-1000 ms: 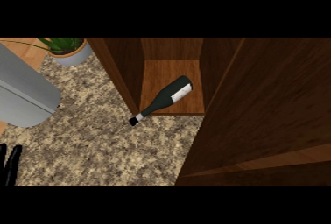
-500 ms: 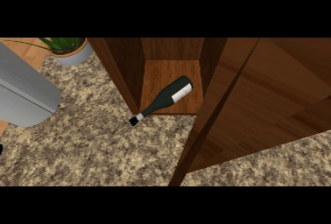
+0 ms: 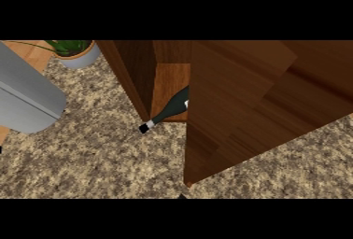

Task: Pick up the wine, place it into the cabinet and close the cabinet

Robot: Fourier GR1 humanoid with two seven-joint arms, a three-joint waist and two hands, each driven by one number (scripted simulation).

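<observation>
The wine bottle (image 3: 172, 109), dark green with a white label, lies on its side on the cabinet's floor (image 3: 169, 77). Its capped neck (image 3: 147, 126) pokes out over the speckled counter. The cabinet's wooden door (image 3: 255, 107) stands partly swung across the opening and hides the bottle's rear half. A dark sliver of my left hand (image 3: 1, 150) shows at the view's left edge. A small dark tip of my right hand (image 3: 181, 196) peeks out under the door's lower corner; the rest is hidden.
A big grey rounded appliance (image 3: 27, 102) stands at the left. A potted plant (image 3: 74, 51) sits at the back left beside the cabinet's left wall (image 3: 134, 74). Speckled counter (image 3: 96, 158) stretches in front.
The door has swung leftward across the opening and now covers the bottle's rear half. My left hand has slid almost out of the view at the left edge.
</observation>
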